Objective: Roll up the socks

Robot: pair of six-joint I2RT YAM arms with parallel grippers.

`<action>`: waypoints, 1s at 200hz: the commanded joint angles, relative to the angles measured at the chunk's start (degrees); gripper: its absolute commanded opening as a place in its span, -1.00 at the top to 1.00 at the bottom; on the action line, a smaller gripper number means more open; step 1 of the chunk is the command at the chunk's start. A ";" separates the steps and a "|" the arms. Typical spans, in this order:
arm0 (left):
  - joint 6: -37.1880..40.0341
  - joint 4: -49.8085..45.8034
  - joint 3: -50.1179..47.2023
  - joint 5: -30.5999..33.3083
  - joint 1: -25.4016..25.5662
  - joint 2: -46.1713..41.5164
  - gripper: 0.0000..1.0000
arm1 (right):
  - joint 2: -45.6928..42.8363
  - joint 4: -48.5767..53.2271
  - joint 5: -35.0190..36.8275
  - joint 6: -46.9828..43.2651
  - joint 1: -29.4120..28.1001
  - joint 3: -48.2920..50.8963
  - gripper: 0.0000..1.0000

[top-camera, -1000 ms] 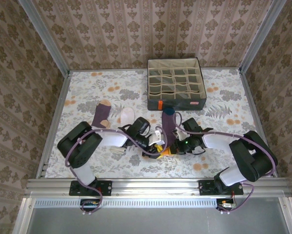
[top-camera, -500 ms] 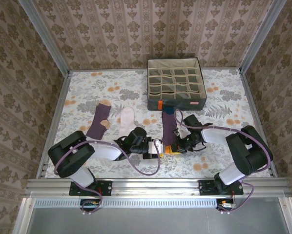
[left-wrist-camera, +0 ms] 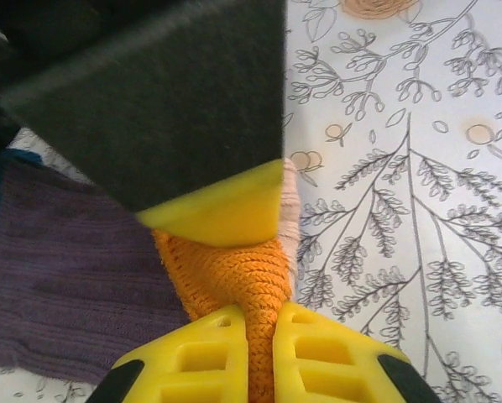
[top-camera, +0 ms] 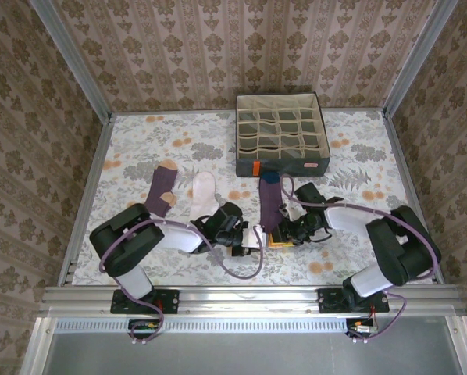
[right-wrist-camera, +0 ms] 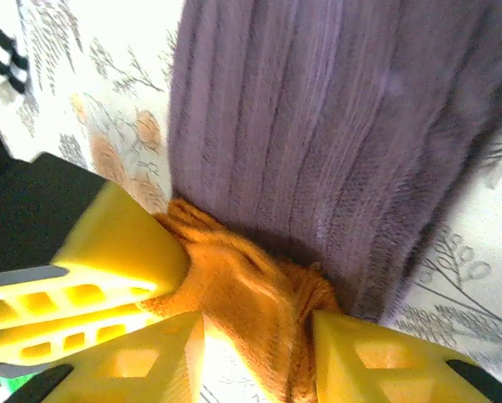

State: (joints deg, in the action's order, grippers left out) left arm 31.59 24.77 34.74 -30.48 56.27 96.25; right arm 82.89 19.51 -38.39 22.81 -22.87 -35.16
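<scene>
Now clamping the orange cuff (left-wrist-camera: pixel 238 281) of the purple sock (top-camera: pixel 269 205) in left gripper (left-wrist-camera: pixel 254 323), with right gripper (right-wrist-camera: pixel 255 332) open around it, by the near edge of the table (top-camera: pixel 140 141); dragging it slightly rightward, apparently straightening before rolling.

On the table (top-camera: pixel 140 148), the left sock (top-camera: pixel 162 190) lies at 9 o'clock from the middle sock (top-camera: pixel 202 191), and the right sock (top-camera: pixel 269 199) at 3 o'clock. The box (top-camera: pixel 284 166) sits at 12 o'clock from the right sock. The left gripper (left-wrist-camera: pixel 259 336) and right gripper (right-wrist-camera: pixel 255 336) meet at that sock's 6 o'clock end.
</scene>
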 commanded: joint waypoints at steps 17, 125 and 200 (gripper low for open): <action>-7.44 -7.32 3.93 -15.67 -3.74 3.51 1.00 | -12.53 -2.49 7.75 1.01 0.66 2.32 0.21; -15.28 -5.71 7.76 -25.71 -8.42 9.40 1.00 | -5.92 -11.50 -3.97 -3.27 -1.97 3.79 0.13; -22.98 -1.98 8.59 -26.04 -11.05 11.89 1.00 | -6.41 -7.16 1.24 -5.12 -4.44 5.45 0.07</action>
State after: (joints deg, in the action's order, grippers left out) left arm 11.40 23.88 41.82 -55.51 45.74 106.54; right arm 76.99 9.30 -39.59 19.42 -26.35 -30.52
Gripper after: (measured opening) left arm 0.007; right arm 0.467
